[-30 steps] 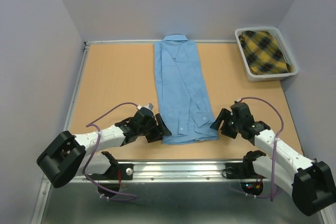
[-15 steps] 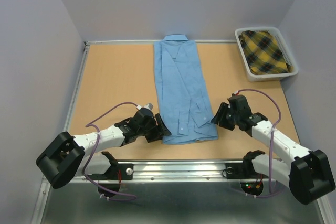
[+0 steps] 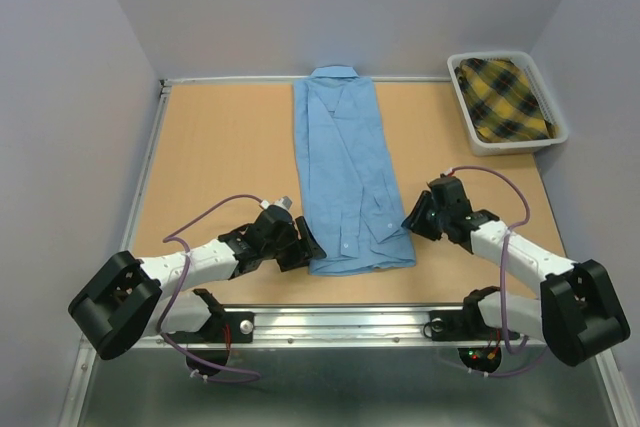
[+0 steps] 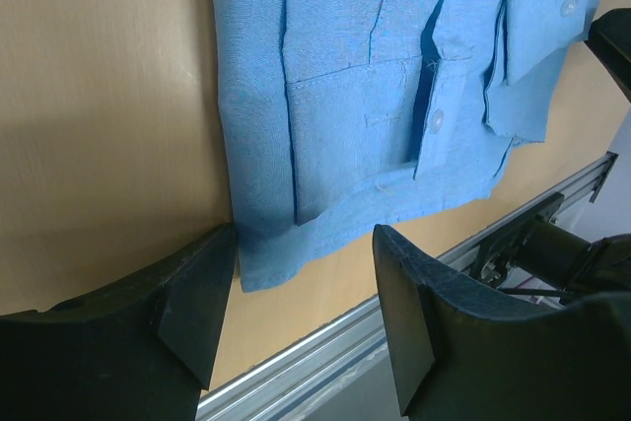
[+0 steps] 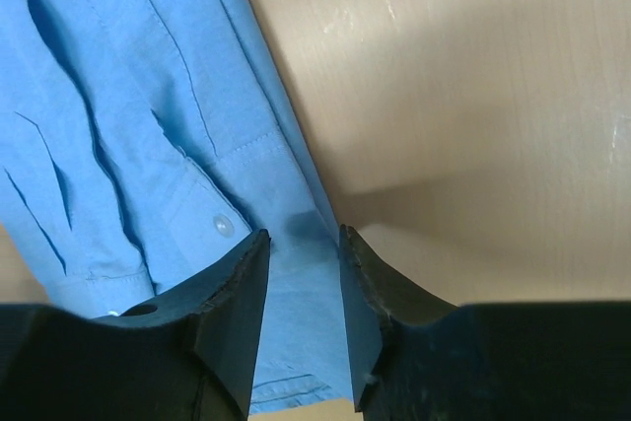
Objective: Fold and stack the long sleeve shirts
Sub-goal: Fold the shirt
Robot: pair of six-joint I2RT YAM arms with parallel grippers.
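Observation:
A light blue long sleeve shirt (image 3: 345, 177) lies on the table as a long narrow strip, collar at the far edge and hem near me. My left gripper (image 3: 305, 247) sits open at the hem's left corner; in the left wrist view the gripper (image 4: 304, 234) has that corner of the shirt (image 4: 345, 96) between its fingers, untouched. My right gripper (image 3: 412, 219) is low at the right edge, a little above the hem. In the right wrist view this gripper (image 5: 302, 236) straddles the edge of the shirt (image 5: 128, 96), with a narrow gap still showing between the jaws.
A white bin (image 3: 475, 137) at the far right holds yellow and black plaid cloth (image 3: 505, 97). A metal rail (image 3: 330, 319) runs along the near edge of the wooden table (image 3: 220, 157). Grey walls close in the left, right and back.
My right gripper has moved forward along the shirt's right edge, and its jaws have narrowed. The left arm and the shirt have not moved.

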